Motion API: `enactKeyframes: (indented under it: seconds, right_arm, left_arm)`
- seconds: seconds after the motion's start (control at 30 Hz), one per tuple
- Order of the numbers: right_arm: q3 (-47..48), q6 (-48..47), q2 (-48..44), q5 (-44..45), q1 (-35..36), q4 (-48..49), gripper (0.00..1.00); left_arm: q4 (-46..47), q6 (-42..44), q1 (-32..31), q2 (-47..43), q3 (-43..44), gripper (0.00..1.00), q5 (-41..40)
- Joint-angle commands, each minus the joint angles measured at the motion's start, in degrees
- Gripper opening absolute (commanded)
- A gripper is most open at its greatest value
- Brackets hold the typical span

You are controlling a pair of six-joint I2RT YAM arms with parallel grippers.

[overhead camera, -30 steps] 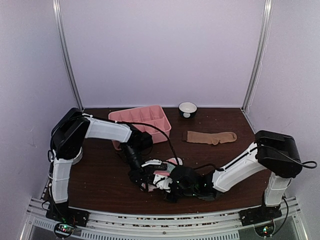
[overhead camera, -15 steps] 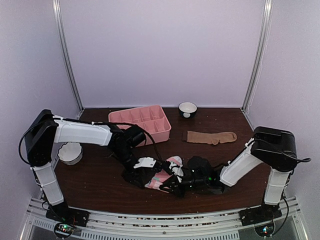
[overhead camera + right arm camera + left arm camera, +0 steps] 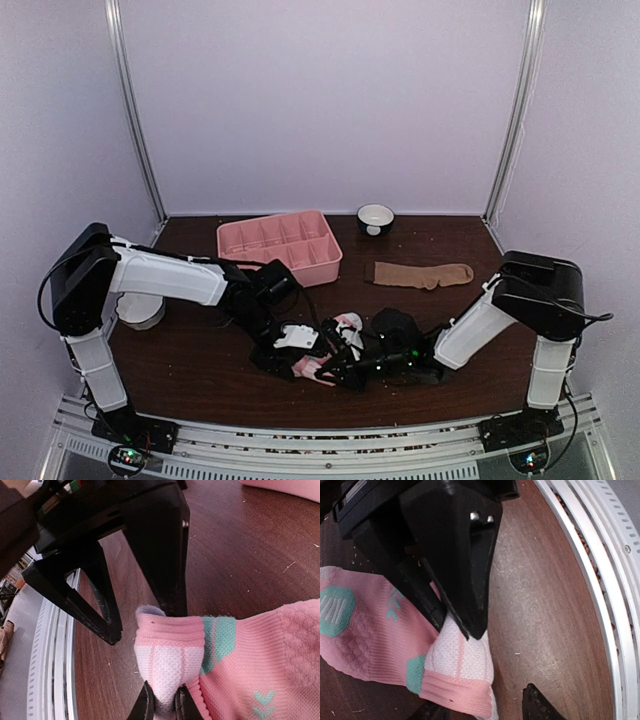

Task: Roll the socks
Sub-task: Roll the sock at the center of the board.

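white end of pink sock [image 3: 260, 650] pinched in right pincer [image 3: 161, 706], left pincer [image 3: 482, 707] half-wide astride it

On the counter [image 3: 200, 385], the tray [image 3: 310, 273] sits at the back, left of centre, with a bowl [image 3: 375, 218] behind its right corner and the far sock [image 3: 422, 274] lying to the tray's right, in front of that bowl. The near sock [image 3: 347, 324] lies at front centre, between the left end effector [image 3: 305, 352] on its left and the right end effector [image 3: 340, 372] on its right. A second bowl [image 3: 140, 312] stands at the far left.
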Motion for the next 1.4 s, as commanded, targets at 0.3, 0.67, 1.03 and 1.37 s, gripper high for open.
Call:
enactKeyframes:
  seconds: [0.3,0.67,1.03,1.37]
  right_arm:
    - [-0.5,0.3,5.8,-1.1,0.3,-20.3,0.00]
    - [-0.1,3.1,6.7,-1.0,-0.6,-19.1,0.00]
    - [-0.5,5.2,8.7,-3.8,-1.5,-14.6,0.00]
    - [-1.2,5.0,8.4,-4.5,-2.1,-14.9,0.00]
  left_arm:
    - [11.5,-8.0,4.7,-9.5,-5.8,0.40,-11.3]
    - [7.2,-5.1,0.8,-8.6,-3.4,0.49,1.8]
    - [6.2,-2.4,0.6,0.5,-0.2,0.44,1.7]
    - [5.5,-2.9,0.6,4.3,1.4,0.22,-2.1]
